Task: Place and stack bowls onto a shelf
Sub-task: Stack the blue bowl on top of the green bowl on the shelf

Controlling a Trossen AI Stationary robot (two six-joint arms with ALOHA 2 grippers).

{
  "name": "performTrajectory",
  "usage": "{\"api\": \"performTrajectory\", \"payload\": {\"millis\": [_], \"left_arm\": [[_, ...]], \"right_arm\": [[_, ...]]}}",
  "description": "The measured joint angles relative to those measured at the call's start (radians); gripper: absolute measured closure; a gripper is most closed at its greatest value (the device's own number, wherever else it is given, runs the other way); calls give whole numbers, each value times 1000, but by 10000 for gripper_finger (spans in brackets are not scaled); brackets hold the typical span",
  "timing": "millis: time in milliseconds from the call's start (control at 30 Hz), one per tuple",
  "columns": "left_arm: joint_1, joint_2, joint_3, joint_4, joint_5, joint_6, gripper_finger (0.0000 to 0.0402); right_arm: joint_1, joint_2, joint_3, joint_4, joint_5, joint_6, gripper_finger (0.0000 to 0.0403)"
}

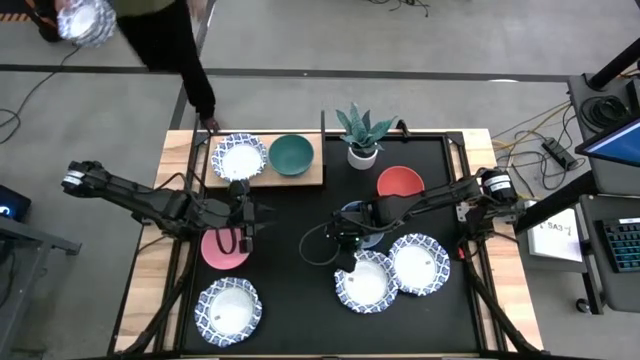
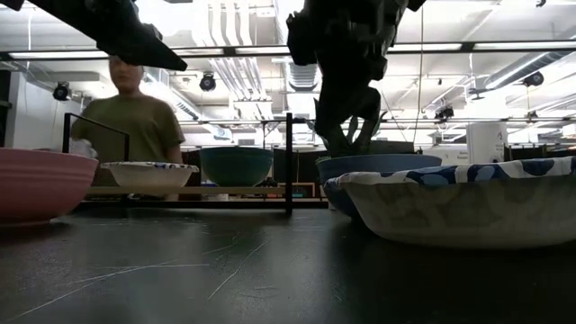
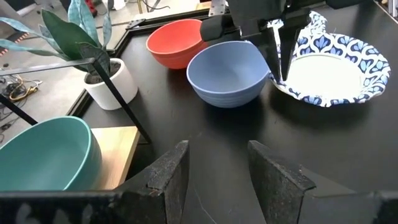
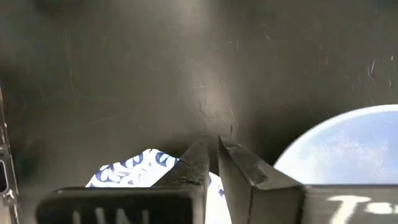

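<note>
While the left gripper (image 3: pixel 217 168) hangs spread and empty above the pink bowl (image 1: pixel 224 250) at lower left, the right gripper (image 4: pixel 214 163), fingers nearly pressed together, sits at centre frame beside the blue bowl (image 3: pixel 227 73). The shelf (image 1: pixel 318 176), upper centre, carries a patterned bowl (image 1: pixel 239 158) and a green bowl (image 1: pixel 291 154).

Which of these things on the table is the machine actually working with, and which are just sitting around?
Part of the job:
- light-wood shelf, already holding a patterned white bowl and a green bowl
- pink bowl
- blue bowl
- red bowl
- three more patterned white bowls

Just there:
- white pot with a green plant
- person behind the table
</note>
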State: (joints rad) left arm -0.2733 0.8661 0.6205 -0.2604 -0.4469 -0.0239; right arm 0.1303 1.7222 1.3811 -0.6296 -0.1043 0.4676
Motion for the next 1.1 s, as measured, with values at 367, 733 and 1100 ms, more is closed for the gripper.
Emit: {"api": "performTrajectory", "payload": {"millis": [367, 733, 1100], "left_arm": [[0, 0, 0, 0, 0, 9, 256], [0, 0, 0, -1, 0, 15, 256], [0, 0, 0, -1, 0, 22, 256]], "right_arm": [[2, 0, 0, -103, 153, -18, 258], [2, 77, -2, -91, 228, 41, 240], [3, 114, 2, -91, 236, 99, 354]]}}
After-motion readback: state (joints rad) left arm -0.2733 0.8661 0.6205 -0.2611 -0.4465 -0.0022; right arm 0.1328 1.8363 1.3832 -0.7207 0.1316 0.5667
